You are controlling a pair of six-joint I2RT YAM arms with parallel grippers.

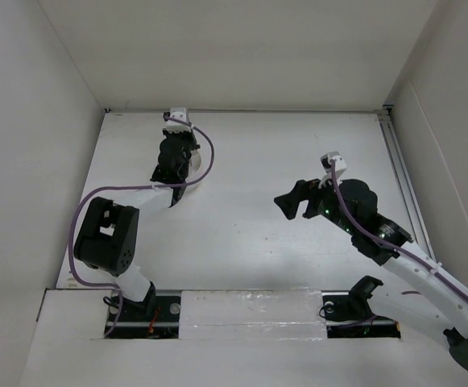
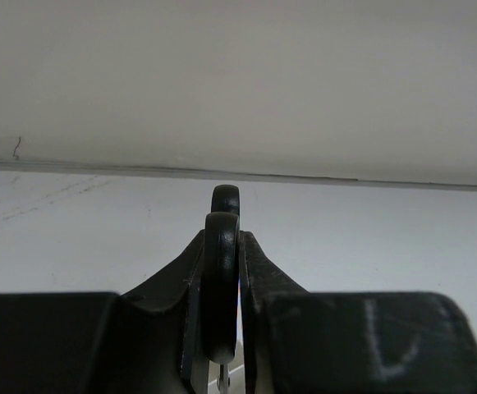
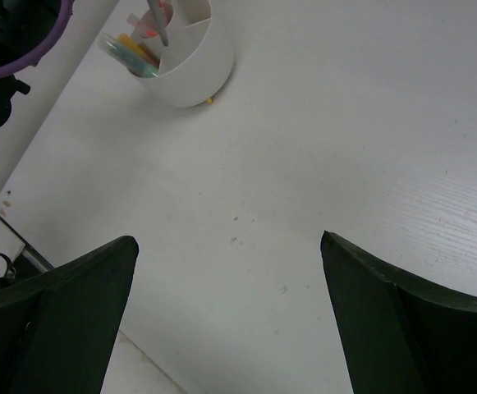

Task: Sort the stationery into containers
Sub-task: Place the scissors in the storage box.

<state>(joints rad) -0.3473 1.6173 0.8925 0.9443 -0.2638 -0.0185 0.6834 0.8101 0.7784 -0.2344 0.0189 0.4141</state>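
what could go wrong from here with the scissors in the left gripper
1. The left gripper pinches the scissors across the thin edge of their handle loops, so they may twist or slip out on the way.
2. The cup holds pens in some sections; the scissors could snag on them or tip the cup when lowered in.

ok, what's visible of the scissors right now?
Seen in the left wrist view: the scissors show two black, plastic-looking handle loops, edge-on, one behind the other, upright, pinched in the shut left claw. A thin sliver of metal shows beneath the loops. Blades visible in the right wrist view, pointing down at the cup.
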